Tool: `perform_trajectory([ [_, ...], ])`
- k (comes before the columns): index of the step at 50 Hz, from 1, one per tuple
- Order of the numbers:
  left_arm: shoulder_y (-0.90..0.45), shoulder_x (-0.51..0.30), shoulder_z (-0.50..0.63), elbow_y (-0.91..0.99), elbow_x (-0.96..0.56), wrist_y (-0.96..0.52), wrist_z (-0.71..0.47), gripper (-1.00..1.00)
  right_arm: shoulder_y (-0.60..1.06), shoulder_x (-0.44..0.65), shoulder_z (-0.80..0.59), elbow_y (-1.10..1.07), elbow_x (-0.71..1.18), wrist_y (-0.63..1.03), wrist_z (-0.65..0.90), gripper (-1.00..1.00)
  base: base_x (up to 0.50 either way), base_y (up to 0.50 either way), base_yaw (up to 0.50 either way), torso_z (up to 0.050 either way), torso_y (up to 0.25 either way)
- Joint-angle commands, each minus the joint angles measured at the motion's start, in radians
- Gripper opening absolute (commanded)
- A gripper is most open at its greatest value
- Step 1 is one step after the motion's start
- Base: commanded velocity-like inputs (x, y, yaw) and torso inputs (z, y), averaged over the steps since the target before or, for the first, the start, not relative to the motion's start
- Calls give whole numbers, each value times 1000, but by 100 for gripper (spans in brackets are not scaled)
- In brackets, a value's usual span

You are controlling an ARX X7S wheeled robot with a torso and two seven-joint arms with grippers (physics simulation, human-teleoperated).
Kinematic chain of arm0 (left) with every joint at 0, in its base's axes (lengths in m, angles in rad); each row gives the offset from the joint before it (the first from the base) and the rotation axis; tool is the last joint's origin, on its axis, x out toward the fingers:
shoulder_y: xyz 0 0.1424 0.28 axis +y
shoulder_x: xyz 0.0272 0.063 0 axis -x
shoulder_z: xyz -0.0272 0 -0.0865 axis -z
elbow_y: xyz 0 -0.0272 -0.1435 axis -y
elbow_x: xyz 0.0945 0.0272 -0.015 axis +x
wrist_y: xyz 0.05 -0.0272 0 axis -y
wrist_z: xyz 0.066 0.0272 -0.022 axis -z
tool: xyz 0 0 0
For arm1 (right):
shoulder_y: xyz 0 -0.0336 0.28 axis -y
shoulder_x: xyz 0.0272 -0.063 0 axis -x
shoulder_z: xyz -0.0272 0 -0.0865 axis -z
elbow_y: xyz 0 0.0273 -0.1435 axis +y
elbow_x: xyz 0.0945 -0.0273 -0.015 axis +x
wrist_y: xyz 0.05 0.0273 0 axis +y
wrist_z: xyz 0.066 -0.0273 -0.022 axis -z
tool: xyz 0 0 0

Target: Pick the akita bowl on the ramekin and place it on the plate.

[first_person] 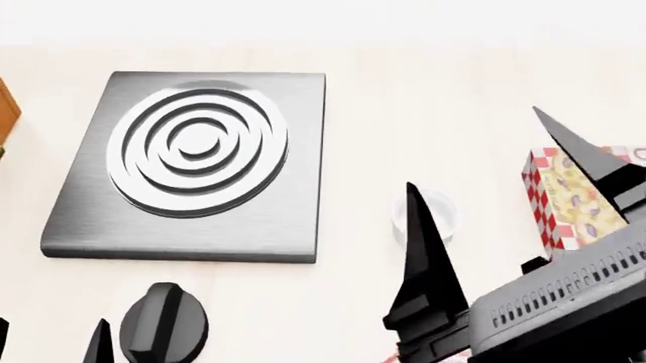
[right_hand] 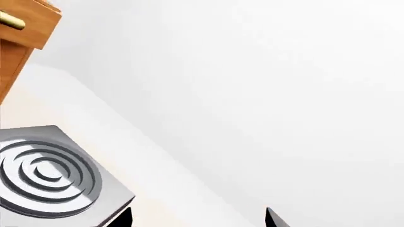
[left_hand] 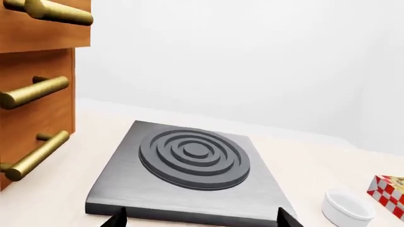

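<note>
A pale cream counter [first_person: 364,295] is running back to a plain white wall; a grey brushed-metal hob slab [first_person: 192,166] with raised concentric rings is lying flat on it, taking up the left half of the head view; a black knob [first_person: 163,327] is sitting just in front of the slab. At the far left a wooden drawer cabinet [left_hand: 35,94] with brass bar handles is standing near the slab. The ramekin [first_person: 425,215] is resting on the counter to the right of the slab, and a red-and-white chequered box [first_person: 567,198] is lying just beyond it on the right. The right gripper [first_person: 504,189] is hanging raised above the counter with its two black fingers spread wide, holding nothing; one finger is crossing in front of the ramekin and hiding part of it, the other is overlapping the box. Only the tips of the left gripper [left_hand: 200,218] are showing, set apart and empty, pointing at the slab's near edge. The akita bowl is not showing in any view, and only the edge of the plate is showing, at the bottom of the head view.
</note>
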Motion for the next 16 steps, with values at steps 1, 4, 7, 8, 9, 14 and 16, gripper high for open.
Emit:
perform_trajectory([
  [1, 1, -4, 9, -1, -1, 1, 4, 100, -159, 34, -32, 119, -80, -314, 182, 100, 0, 0, 0, 0, 250],
  [4, 3, -6, 9, 2, -4, 5, 6, 100, -190, 37, -40, 152, -104, -390, 216, 100, 0, 0, 0, 0, 250],
  [7, 6, -7, 12, 2, 0, 9, 8, 100, -215, 38, -46, 174, -128, -453, 241, 100, 0, 0, 0, 0, 250],
  [8, 6, -7, 13, 1, 1, 9, 8, 100, -220, 39, -46, 179, -135, -469, 247, 100, 0, 0, 0, 0, 250],
  [9, 5, -6, 15, 0, 3, 9, 7, 100, -226, 41, -47, 184, -144, -488, 255, 100, 0, 0, 0, 0, 250],
  [14, 6, -8, 16, 0, 2, 11, 9, 100, -256, 46, -47, 211, -192, -595, 303, 100, 0, 0, 0, 0, 250],
  [16, 6, -9, 17, 1, 3, 12, 9, 100, -269, 52, -46, 223, -216, -652, 329, 100, 0, 0, 0, 0, 250],
])
